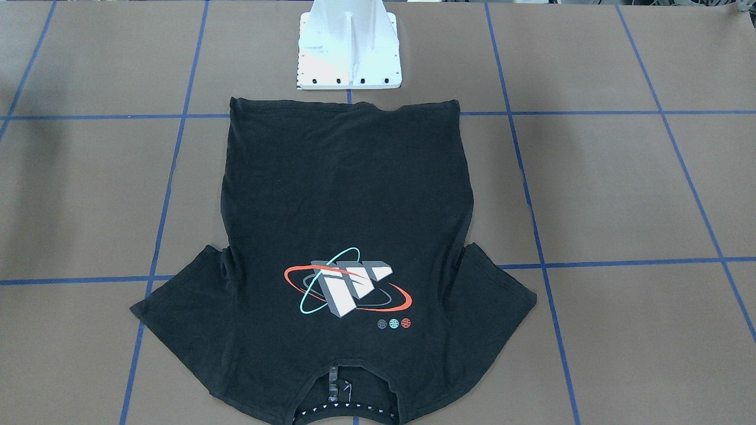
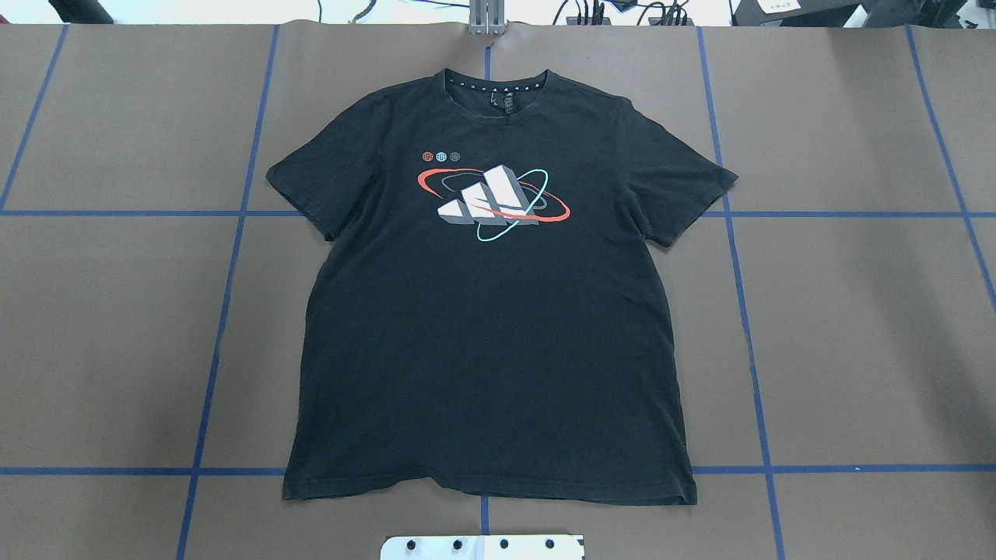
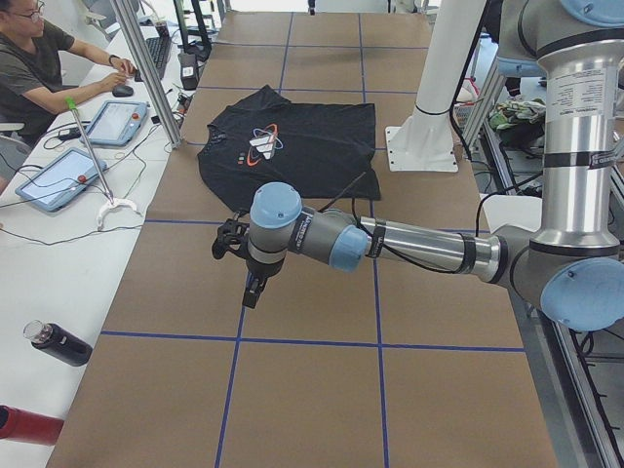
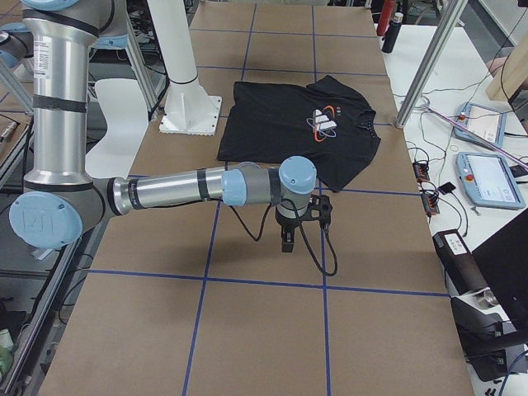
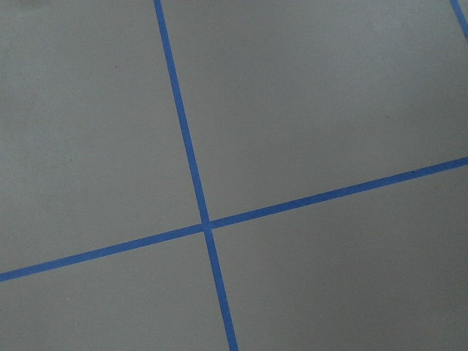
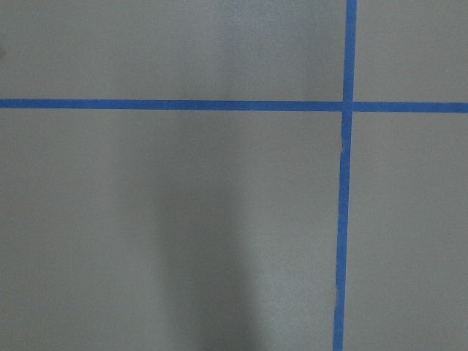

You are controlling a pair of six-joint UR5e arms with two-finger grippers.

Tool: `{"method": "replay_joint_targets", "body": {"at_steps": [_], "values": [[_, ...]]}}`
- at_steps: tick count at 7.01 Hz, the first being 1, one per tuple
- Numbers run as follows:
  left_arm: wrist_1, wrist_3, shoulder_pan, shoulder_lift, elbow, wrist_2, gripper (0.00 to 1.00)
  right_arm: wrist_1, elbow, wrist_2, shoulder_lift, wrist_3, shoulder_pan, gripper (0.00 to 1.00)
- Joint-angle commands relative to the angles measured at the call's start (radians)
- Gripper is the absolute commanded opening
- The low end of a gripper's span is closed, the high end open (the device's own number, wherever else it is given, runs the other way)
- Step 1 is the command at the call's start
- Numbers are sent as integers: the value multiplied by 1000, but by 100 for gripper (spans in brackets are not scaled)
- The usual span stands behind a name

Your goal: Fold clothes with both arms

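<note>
- Brown table (image 2: 856,311), gridded with blue tape (image 2: 856,213).
- Black T-shirt (image 2: 490,350) lies flat, graphic up, hem near the white pedestal (image 1: 349,47).
- Left gripper (image 3: 251,292) and right gripper (image 4: 286,242) hang over the table, both well apart from the T-shirt; cannot tell whether either is released or clenched.

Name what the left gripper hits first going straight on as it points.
Probably the bare table near a blue tape crossing; the left gripper points down, beside the T-shirt, not over it.

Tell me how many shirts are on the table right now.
1. The black T-shirt lies spread flat, graphic up, mid-table, hem toward the white pedestal. A second beneath it cannot be ruled out.
</note>
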Motion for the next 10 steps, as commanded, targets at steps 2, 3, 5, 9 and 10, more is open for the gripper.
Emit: {"method": "replay_joint_targets", "body": {"at_steps": [2, 3, 5, 9, 10], "values": [[-6, -1, 1, 31, -42, -6, 100, 9, 3, -9, 3, -9, -4, 100], [-7, -1, 3, 29, -42, -7, 100, 65, -9, -14, -4, -9, -7, 100], [-6, -17, 3, 29, -46, -88, 100, 154, -53, -3, -5, 16, -68, 100], [-13, -58, 4, 37, -80, -89, 100, 162, -237, -20, 333, 294, -237, 100], [-15, -58, 4, 37, -82, -89, 100, 168, -291, -29, 442, 406, -264, 99]]}}
